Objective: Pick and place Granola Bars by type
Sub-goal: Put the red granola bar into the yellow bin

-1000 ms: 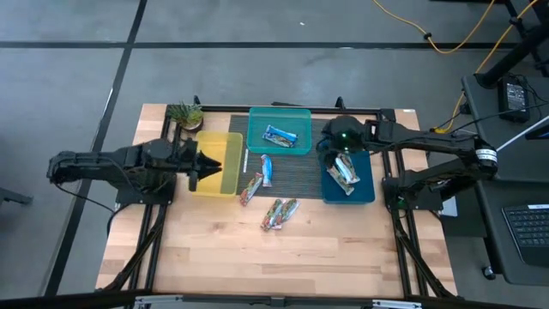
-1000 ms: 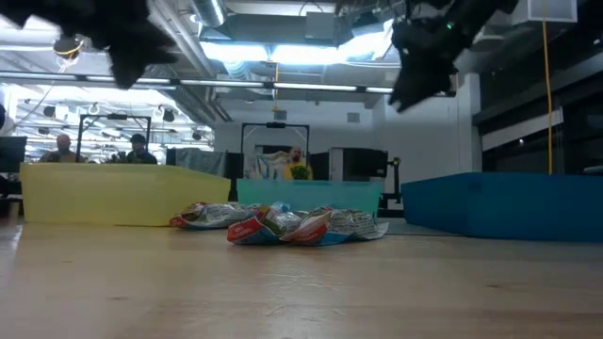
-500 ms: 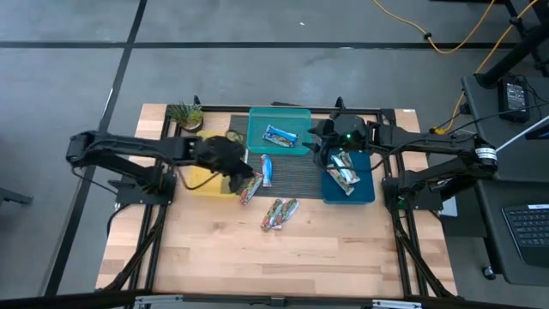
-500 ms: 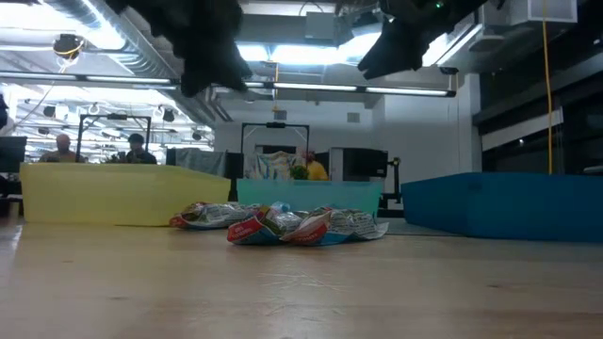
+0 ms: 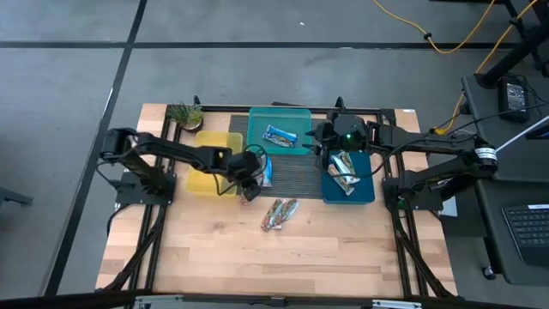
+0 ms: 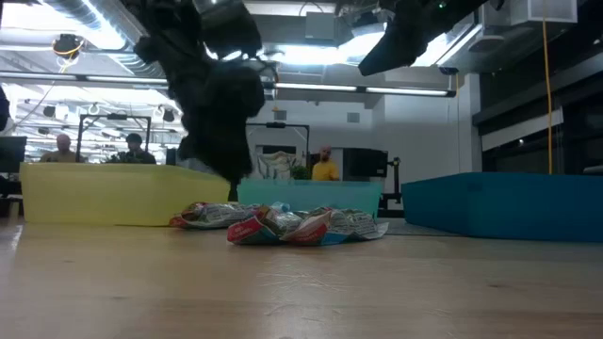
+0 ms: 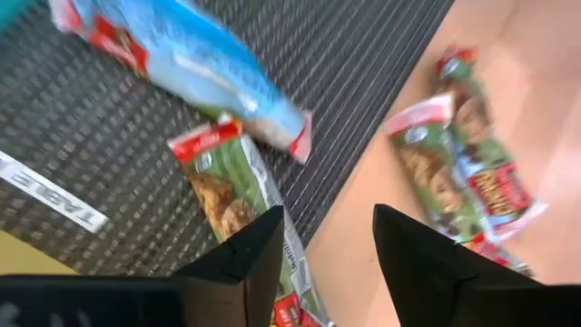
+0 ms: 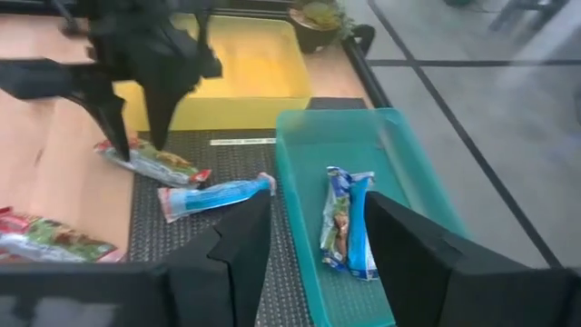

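Observation:
My left gripper [image 5: 249,178] is open and hangs just above a tan-green bar [image 7: 238,195] that lies at the dark mat's near edge. Its fingers stand over the bar's near end without touching it, as the low view [image 6: 229,179] shows. A blue-white bar [image 7: 195,73] lies flat on the mat beside it. Two more bars [image 5: 279,213] lie on the bare wood. My right gripper [image 8: 318,259] is open, high over the teal bin's [image 5: 296,116] right edge. One blue-white bar [image 8: 345,222] and one tan-green bar lie in that bin. Other bars [image 5: 343,170] lie in the blue bin [image 5: 364,193].
The yellow bin [image 5: 210,142] stands at the mat's left, close behind my left arm. A small potted plant [image 5: 184,114] sits at the table's far left corner. Bare wood [image 5: 257,257] fills the table's near half. People show in the room beyond the table.
My left arm has swung from over the yellow bin toward the table's right and come down over the tan-green bar at the mat's edge. My right gripper has shifted a little left, from above the blue bin toward the teal bin. No bar has moved.

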